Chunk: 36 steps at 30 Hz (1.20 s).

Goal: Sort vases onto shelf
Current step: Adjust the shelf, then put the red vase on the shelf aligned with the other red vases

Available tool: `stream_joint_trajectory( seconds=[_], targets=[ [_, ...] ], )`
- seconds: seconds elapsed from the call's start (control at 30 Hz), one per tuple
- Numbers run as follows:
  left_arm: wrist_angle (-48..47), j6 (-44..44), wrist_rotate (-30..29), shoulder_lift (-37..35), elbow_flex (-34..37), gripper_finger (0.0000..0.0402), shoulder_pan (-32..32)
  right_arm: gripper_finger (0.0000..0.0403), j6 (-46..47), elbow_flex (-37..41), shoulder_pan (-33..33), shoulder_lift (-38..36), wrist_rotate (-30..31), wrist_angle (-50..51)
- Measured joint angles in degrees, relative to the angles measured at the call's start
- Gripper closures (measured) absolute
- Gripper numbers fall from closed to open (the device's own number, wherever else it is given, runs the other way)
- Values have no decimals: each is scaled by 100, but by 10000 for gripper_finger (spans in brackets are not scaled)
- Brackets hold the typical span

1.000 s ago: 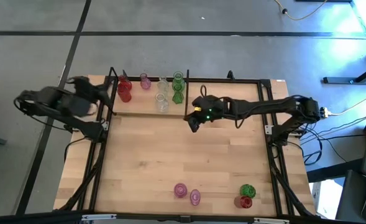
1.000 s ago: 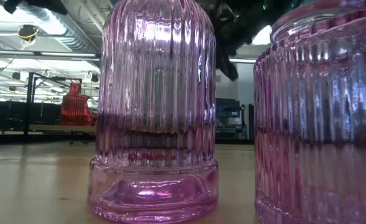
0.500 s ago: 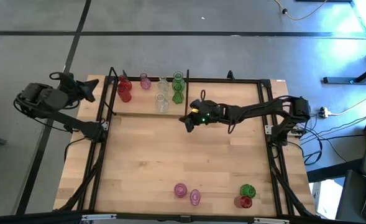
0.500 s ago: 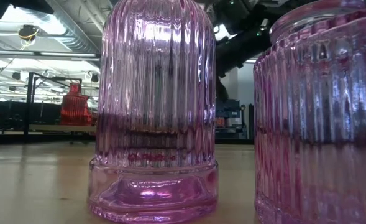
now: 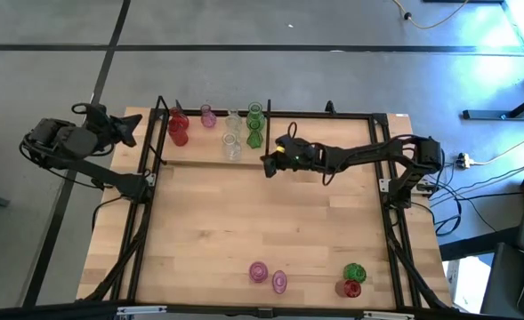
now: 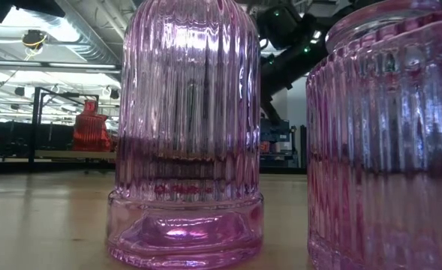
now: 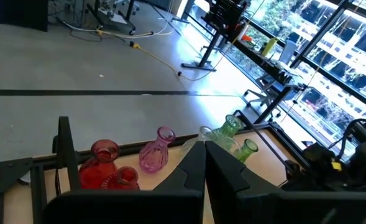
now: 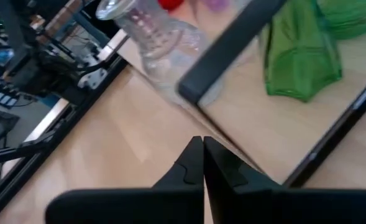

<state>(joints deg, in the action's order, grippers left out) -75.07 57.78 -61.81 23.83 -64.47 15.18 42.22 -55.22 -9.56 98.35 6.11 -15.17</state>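
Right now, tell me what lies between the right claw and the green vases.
High view: only the shelf's black corner post; right claw is shut beside the green vases.

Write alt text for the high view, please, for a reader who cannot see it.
Seen from above, the right gripper, shut and empty, hovers beside a shelf at the table's far edge that holds red, pink, clear and green vases. The left gripper, also shut, waits outside the table's left edge. Four more vases, two pink, one green and one red, stand near the front edge.

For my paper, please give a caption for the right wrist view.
Shut right gripper near the shelf, facing a clear vase and a green vase.
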Motion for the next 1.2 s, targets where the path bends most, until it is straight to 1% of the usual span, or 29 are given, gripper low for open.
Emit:
stream_joint_trajectory(
  seconds=[0.3, 0.67, 0.77, 0.87, 0.97, 1.07, 1.2],
  targets=[
    [0, 0, 140, 0, 0, 401, 0, 403, -4, 0, -35, 0, 146, 76],
    [1, 6, 135, 2, 0, 401, 0, 403, -43, 0, -70, 0, 290, 180],
    [4, 17, 168, 2, 0, 401, 0, 403, -44, 0, -70, 0, 223, 173],
    [7, 13, 293, 2, 0, 401, 0, 403, -47, 2, -38, -54, -35, 185],
    [7, 12, 318, 2, 0, 401, 0, 402, -112, 2, 167, -328, -86, 190],
    [-2, 7, 336, 2, 0, 401, 0, 400, -379, 2, 505, -827, 94, 364],
    [-24, -140, 338, 2, 0, 401, 0, 400, -511, -2, 974, -1673, 569, 1290]
  ],
)
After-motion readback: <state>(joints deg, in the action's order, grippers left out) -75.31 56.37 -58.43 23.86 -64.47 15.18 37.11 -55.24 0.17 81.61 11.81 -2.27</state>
